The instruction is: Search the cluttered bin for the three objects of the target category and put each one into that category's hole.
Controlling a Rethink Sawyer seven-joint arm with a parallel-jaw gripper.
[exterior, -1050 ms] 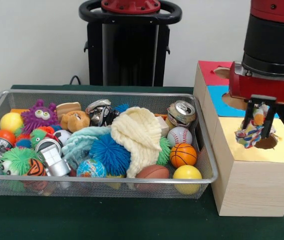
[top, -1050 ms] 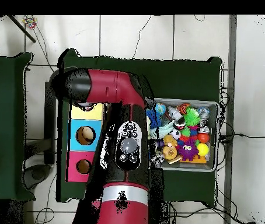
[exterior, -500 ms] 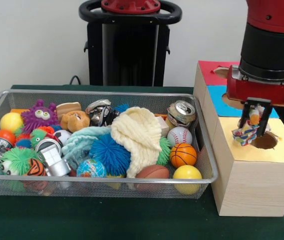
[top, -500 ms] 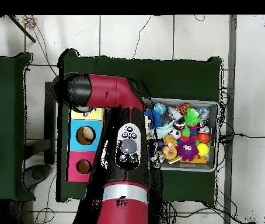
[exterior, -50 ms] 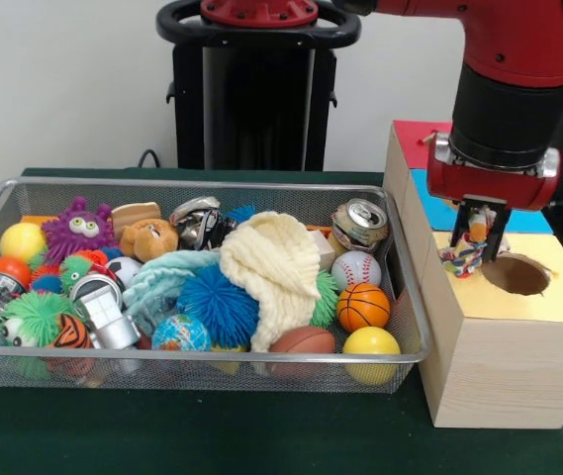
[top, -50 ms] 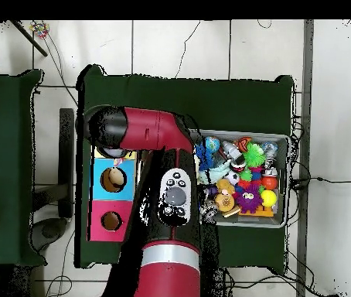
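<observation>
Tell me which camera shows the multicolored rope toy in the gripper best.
The front view. There the rope toy hangs clamped in the gripper, just left of the hole in the yellow section of the wooden box. In the overhead view the red arm covers that spot, so only a bit of the toy shows.

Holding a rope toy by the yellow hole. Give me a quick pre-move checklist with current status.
1. Hand gripping the rope toy: ok.
2. Toy centred over the yellow hole: not ok, it hangs beside the hole, toward the bin.
3. Hole unobstructed: ok.
4. Toy clear of the box top: cannot tell.
5. Bin contents undisturbed, nothing hanging over the rim: ok.
</observation>
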